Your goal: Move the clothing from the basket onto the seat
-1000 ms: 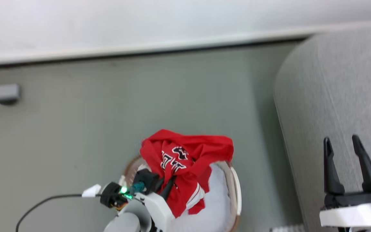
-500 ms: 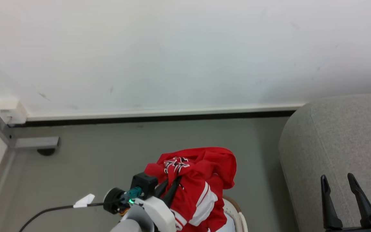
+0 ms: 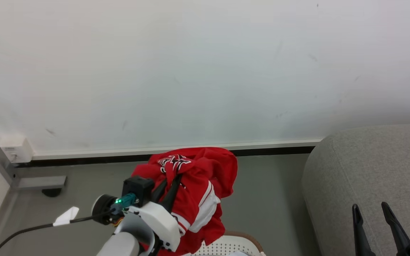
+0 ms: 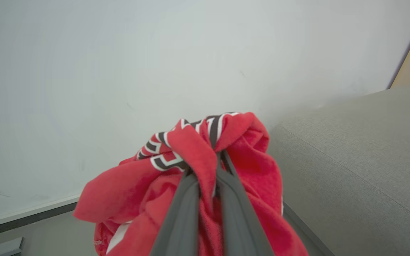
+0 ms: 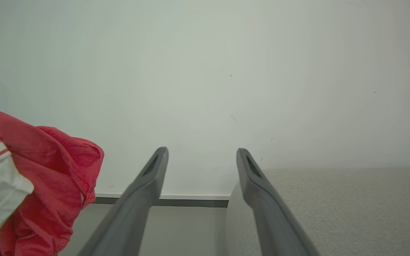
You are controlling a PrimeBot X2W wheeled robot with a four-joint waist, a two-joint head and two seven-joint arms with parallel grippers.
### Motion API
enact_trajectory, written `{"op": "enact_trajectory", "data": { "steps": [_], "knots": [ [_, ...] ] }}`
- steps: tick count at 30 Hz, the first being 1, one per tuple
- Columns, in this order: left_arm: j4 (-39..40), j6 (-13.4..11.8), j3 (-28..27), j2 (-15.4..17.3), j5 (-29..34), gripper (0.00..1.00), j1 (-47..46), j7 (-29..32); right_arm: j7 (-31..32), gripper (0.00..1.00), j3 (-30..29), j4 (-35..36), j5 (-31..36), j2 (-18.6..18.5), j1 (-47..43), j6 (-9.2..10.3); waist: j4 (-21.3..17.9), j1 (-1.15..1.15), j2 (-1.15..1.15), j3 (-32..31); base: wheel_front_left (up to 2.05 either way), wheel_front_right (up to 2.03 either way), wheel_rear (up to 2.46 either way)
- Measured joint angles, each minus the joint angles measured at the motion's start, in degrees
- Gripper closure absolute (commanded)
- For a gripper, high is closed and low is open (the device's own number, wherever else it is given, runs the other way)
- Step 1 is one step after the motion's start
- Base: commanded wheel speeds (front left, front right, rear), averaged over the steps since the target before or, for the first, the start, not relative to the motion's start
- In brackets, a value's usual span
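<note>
The left tool (image 3: pixel 171 178) is clamping tight on a fold of the red jersey (image 3: pixel 208 174), and the garment is hanging bunched in the air over the white basket (image 3: pixel 226 245), whose perforated rim is peeking in at six o'clock, though I can't tell whether the lowest folds are touching it. The grey sofa (image 3: pixel 368 170) is sitting at three o'clock from the jersey, well apart, with bare floor (image 3: pixel 269 192) between them. Down at five o'clock the right tool (image 3: pixel 368 209) is hovering over the sofa's near edge, fingers spread wide and gripping nothing.
</note>
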State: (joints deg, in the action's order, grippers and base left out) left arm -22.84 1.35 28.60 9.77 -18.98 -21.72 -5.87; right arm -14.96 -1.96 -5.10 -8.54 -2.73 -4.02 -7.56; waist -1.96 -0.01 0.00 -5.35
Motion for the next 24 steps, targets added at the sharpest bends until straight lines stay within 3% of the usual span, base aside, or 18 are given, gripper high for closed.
{"op": "enact_trajectory", "data": {
  "steps": [9,13,24],
  "knots": [
    [5.72,-1.00,-0.14,1.58,-0.21,1.00,0.49,2.57,0.00,0.00,1.76,0.86,1.32,0.00,-0.81,0.00,-0.76,0.00,0.00,-0.39,0.00,0.00,0.00],
    [7.28,-1.25,0.16,1.72,-0.26,1.00,0.49,3.33,0.00,0.00,5.21,1.44,-0.18,-1.02,-0.67,0.00,-0.75,0.00,0.00,-0.26,0.00,0.00,0.00],
    [10.60,-0.88,2.83,0.99,-0.26,1.00,0.53,4.98,1.53,0.00,30.63,1.72,-14.97,-17.45,8.24,0.00,-0.83,0.01,0.00,-0.32,0.00,0.00,0.00]
  ]
}}
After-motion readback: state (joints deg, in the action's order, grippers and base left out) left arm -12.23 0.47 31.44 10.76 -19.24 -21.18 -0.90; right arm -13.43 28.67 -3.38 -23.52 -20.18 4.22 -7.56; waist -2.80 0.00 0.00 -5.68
